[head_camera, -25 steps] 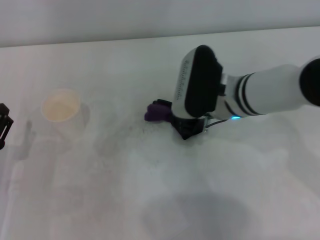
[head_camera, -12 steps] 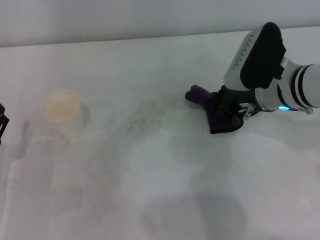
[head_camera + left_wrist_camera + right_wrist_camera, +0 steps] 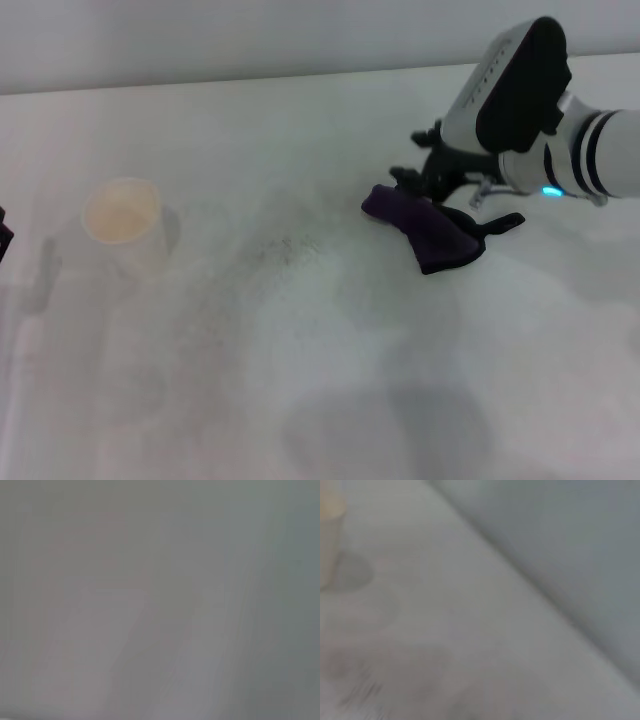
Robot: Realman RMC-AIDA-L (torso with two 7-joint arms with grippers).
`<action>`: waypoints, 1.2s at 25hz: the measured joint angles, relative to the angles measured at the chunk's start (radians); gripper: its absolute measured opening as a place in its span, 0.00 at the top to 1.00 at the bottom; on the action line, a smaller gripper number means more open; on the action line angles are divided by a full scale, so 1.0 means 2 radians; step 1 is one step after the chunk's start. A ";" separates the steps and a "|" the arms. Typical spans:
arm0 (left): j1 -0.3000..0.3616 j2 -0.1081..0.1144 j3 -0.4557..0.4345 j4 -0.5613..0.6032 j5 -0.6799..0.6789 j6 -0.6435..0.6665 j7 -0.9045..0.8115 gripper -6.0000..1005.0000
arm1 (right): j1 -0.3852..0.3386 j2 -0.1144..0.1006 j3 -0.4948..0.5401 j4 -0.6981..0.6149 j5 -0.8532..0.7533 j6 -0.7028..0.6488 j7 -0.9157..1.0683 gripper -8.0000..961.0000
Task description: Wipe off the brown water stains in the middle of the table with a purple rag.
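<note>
The purple rag [image 3: 425, 232] lies loose on the white table [image 3: 330, 380], right of the middle, its thin black tail [image 3: 500, 222] trailing to the right. My right gripper [image 3: 428, 165] hovers just above the rag's far end, open and holding nothing. No tan-brown blotch shows on the table. Only faint dark specks [image 3: 290, 245] mark the middle, left of the rag. My left gripper [image 3: 3, 235] is a dark sliver at the left edge of the head view. The right wrist view shows blurred table with faint streaks [image 3: 357, 692].
A white paper cup [image 3: 122, 222] with tan contents stands at the left of the table; it also shows in the right wrist view [image 3: 327, 530]. The table's far edge meets a grey wall [image 3: 300, 35]. The left wrist view shows only a blank grey surface.
My right gripper dragged the rag from the middle to the right, then let it go and lifted off it. The rag now lies crumpled on the table.
</note>
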 joint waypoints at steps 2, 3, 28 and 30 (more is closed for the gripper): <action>0.002 0.000 0.000 0.000 -0.003 0.000 0.000 0.12 | -0.002 0.000 0.000 -0.001 0.015 -0.034 0.001 0.52; 0.002 0.000 0.000 0.000 -0.004 0.000 0.000 0.12 | -0.003 0.000 -0.001 0.000 0.030 -0.055 0.001 0.48; -0.008 0.001 -0.001 -0.008 -0.006 0.000 -0.001 0.12 | 0.060 0.003 0.462 0.406 0.589 0.211 -0.446 0.26; -0.008 0.001 -0.001 -0.008 -0.008 0.000 -0.001 0.12 | 0.056 0.004 0.474 0.446 0.628 0.212 -0.557 0.26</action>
